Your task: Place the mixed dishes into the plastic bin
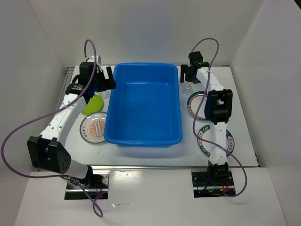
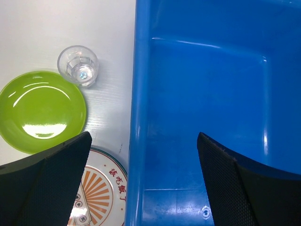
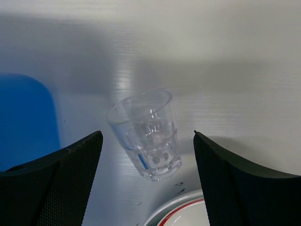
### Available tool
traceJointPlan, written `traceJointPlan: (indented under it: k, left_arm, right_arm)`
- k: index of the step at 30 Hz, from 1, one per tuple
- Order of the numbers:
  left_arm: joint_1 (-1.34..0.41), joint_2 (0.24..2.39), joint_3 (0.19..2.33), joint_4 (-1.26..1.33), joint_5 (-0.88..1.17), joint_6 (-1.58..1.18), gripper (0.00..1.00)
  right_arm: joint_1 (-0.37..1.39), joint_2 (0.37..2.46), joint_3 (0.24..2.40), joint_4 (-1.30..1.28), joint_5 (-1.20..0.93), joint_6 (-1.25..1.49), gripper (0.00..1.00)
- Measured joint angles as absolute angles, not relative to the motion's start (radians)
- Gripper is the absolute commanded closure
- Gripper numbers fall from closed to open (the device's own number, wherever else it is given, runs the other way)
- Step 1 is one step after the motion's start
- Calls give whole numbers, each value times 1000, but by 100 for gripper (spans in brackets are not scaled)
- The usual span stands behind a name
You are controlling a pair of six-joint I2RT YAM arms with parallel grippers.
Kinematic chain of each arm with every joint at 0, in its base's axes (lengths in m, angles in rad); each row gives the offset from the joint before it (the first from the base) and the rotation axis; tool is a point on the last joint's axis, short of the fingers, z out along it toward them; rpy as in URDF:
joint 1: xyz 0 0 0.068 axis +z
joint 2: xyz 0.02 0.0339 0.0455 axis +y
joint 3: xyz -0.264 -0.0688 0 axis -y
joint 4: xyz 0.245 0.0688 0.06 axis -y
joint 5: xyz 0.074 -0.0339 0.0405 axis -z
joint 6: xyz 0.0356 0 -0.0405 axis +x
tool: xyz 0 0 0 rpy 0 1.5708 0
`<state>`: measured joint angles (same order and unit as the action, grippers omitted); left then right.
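The large rectangular blue plastic bin [image 1: 143,103] stood at the centre of the white table [image 1: 244,113], and its floor showed bare in both the top view and the left wrist view; no dish had yet been placed in it, as far as the views showed. To the bin's left lay the round lime-green plate [image 1: 93,103], the round orange-patterned plate [image 1: 93,128] and one small clear cup [image 2: 78,65], upright just beside the green plate. To its right lay two round white plates with teal rims [image 1: 195,103], partly hidden by the right arm, and a second small clear cup [image 3: 148,136]. The left gripper [image 2: 141,183] hung wide open and empty over the bin's left wall. The right gripper [image 3: 148,179] was likewise wide open, its fingers set either side of the second cup and clear of it. The task was judged to be at its start, with every visible dish left to move.
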<state>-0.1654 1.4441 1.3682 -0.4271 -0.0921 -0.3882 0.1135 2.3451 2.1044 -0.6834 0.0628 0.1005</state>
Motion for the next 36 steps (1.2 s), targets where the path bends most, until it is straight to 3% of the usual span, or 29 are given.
traceJointPlan:
  k: [13, 16, 17, 21, 26, 36]
  left_arm:
    - [-165, 1444, 1368, -442, -73, -364, 0]
    - [-165, 1443, 1369, -443, -67, -364, 0]
    - [-165, 1443, 1369, -443, -65, -364, 0]
    - [-165, 1442, 1369, -442, -58, -363, 0]
    - [-165, 1442, 1369, -442, -53, -362, 0]
    - [-165, 1423, 1369, -425, -54, -366, 0]
  right_arm:
    - [113, 2489, 2202, -746, 7, 68, 21]
    - [113, 2492, 2202, -755, 3, 60, 36]
    - [113, 2492, 2202, -757, 3, 59, 50]
    - [113, 2492, 2202, -759, 7, 53, 80]
    - [113, 2492, 2216, -768, 35, 58, 93]
    - [113, 2395, 2347, -790, 74, 90, 100]
